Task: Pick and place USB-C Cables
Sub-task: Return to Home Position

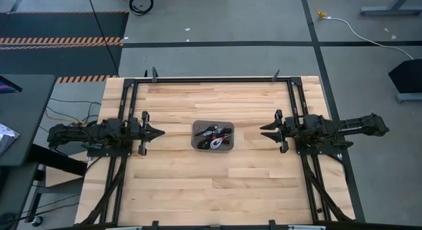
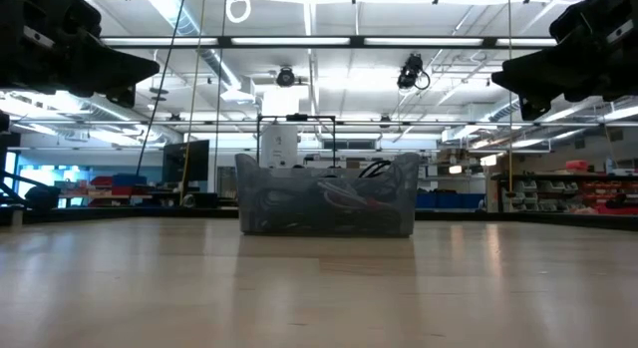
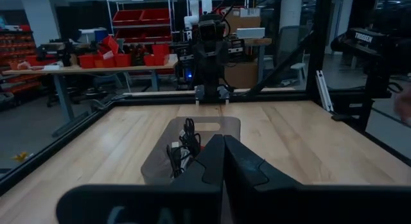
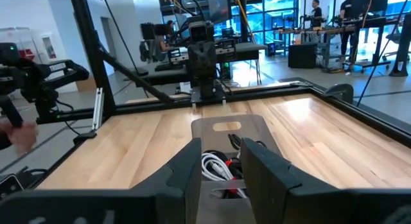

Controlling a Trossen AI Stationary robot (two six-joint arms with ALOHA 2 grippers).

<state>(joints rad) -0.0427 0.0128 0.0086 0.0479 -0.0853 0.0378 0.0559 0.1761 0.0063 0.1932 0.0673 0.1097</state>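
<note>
Matte black left pincer (image 1: 158, 132) and right pincer (image 1: 265, 130), 2 wedge-shaped fingers (image 4: 186, 172) each

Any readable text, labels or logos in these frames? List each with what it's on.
"TROSSEN": white lettering on the dark arm unit at the side of the left wrist view.
Unreadable: pale marks on the housing of the left end effector, cut off by the picture's edge.
Unreadable: faint marking on the dark arm unit in the right wrist view, blurred.
Nothing else is legible.
</note>
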